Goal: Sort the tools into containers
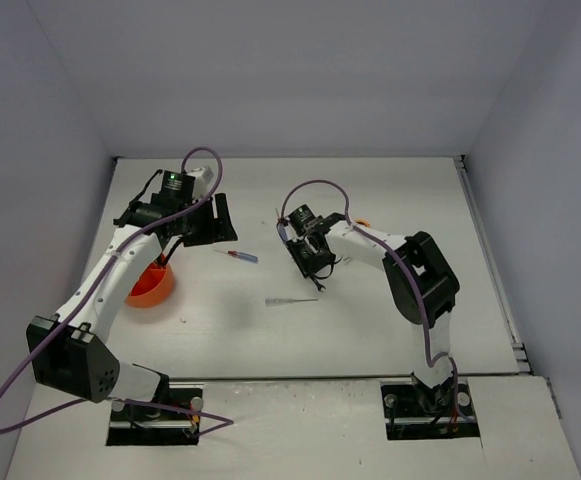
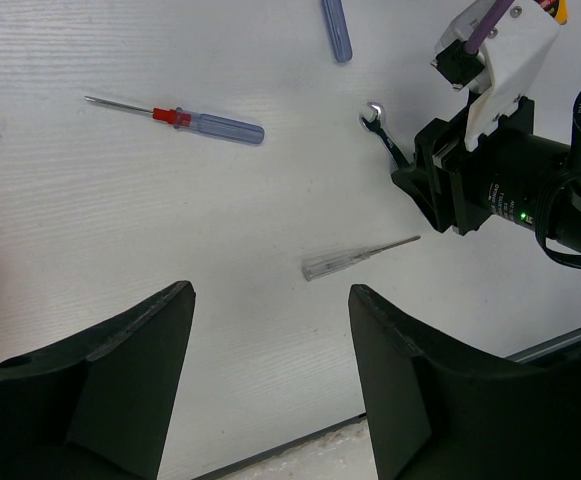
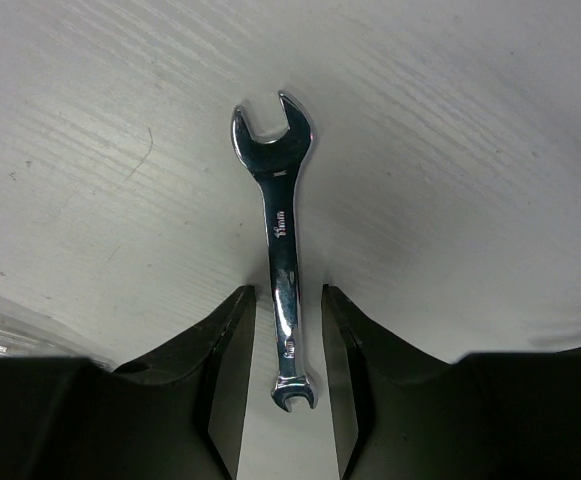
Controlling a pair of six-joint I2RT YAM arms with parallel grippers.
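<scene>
Right claw [image 3: 288, 292]: open only a crack, and the silver wrench [image 3: 278, 250] runs straight down the gap. A sliver of tabletop [image 1: 390, 190] shows on either side of the shank, so there is no pinch on it.
Wrench: flat on the tabletop, big open end pointing away from the claw, small end tucked back between the two black fingers [image 3: 232, 380].
Left claw [image 2: 268, 295]: spread wide with nothing between the fingers, hanging over bare tabletop on the left side.
Orange tub [image 1: 148, 290]: sitting at the left of the tabletop, partly covered by the left arm. What's inside it cannot be made out from here.
Blue-and-red screwdriver [image 1: 238, 256]: loose on the tabletop between the two claws, outside the tub, tip pointing towards the left arm.
Clear-handled screwdriver [image 1: 290, 300]: also loose, lying nearer the arm bases, apart from the blue-and-red one.
Second blue handle [image 2: 336, 28]: just poking in at the top edge of the left wrist view, lying on the tabletop near the right claw.
</scene>
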